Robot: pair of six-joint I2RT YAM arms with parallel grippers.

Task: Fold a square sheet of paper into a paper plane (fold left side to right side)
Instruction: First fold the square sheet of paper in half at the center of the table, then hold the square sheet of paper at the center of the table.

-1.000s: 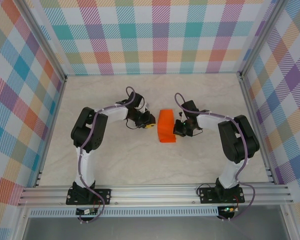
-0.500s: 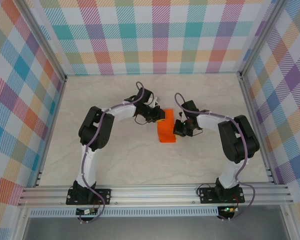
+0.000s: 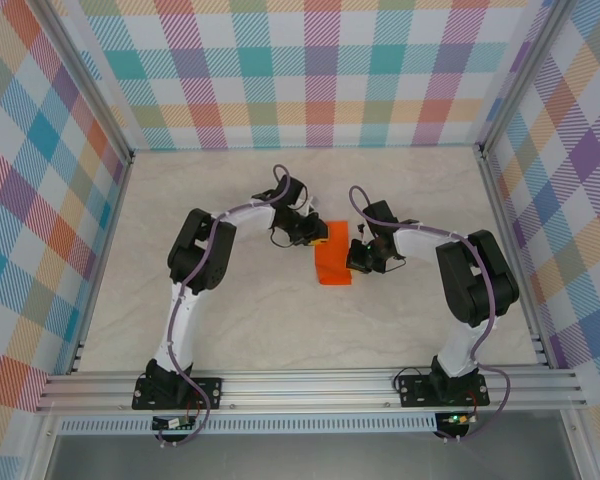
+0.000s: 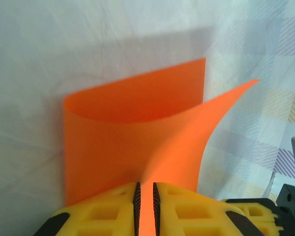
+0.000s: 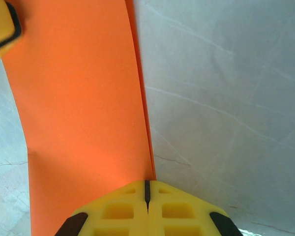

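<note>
The square sheet of paper [image 3: 333,266] is bright orange and lies mid-table between the two arms. My left gripper [image 3: 321,237] is slightly open at its left edge, and the thin sheet runs between the yellow fingers [image 4: 113,209]. In the left wrist view the paper [image 4: 123,132] curls up from the table, with one corner lifted and bending over the flat part. My right gripper [image 3: 356,262] is shut with the paper between its jaws. Its tip [image 5: 147,183] rests at the right edge of the paper [image 5: 83,108].
The tabletop [image 3: 250,320] is pale and marble-patterned, with plaid walls [image 3: 310,80] at the back and both sides. An aluminium rail [image 3: 310,385] runs along the near edge, where both arm bases are bolted. A yellow finger [image 5: 0,24] of the left gripper shows at the top left of the right wrist view.
My left arm has swung right and reached over the paper. The right arm has stayed still at the paper's right edge.
</note>
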